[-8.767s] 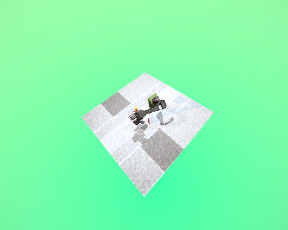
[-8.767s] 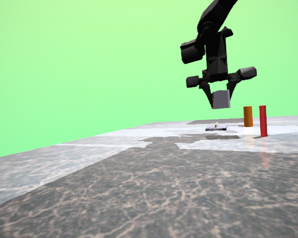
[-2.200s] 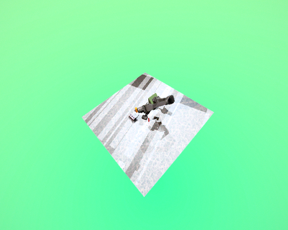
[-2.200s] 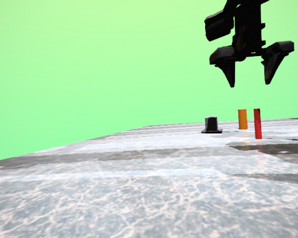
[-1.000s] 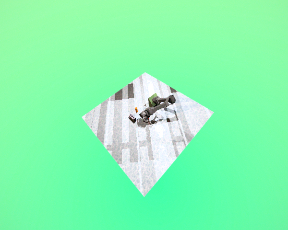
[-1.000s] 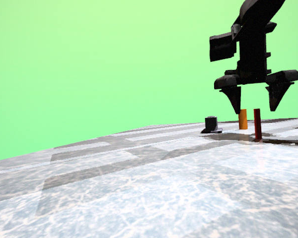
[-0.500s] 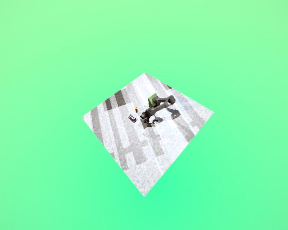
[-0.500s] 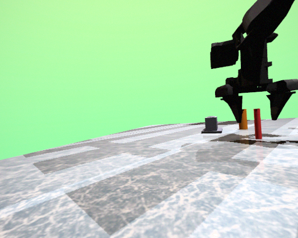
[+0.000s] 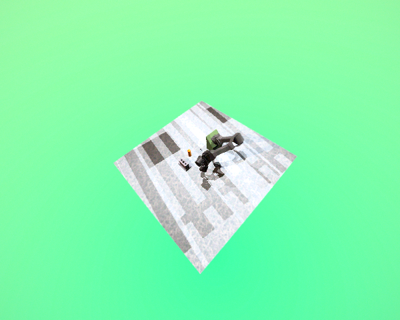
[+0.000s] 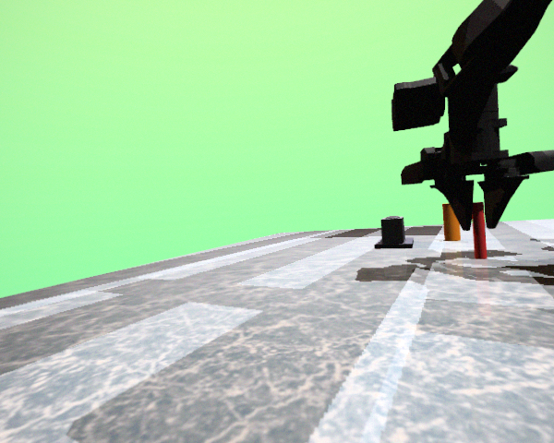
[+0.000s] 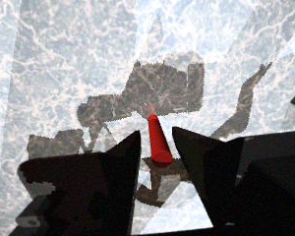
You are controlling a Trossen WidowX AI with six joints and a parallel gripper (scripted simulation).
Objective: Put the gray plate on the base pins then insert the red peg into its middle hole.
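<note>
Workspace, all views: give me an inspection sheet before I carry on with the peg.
Surface: patterned gray-and-white top, crossed by the arm's shadow.
Red peg: upright on the surface, between the fingers.
Base: dark, with a block on it; whether that is the gray plate seated flat, I cannot tell.
Clutter: orange cylinder, upright near the base; green block by the arm's foot.
Fingers: partly open, pointing down, gaps showing on both sides of the peg in the wrist view.
Cables: nothing seen.
Surroundings: plain green backdrop.
</note>
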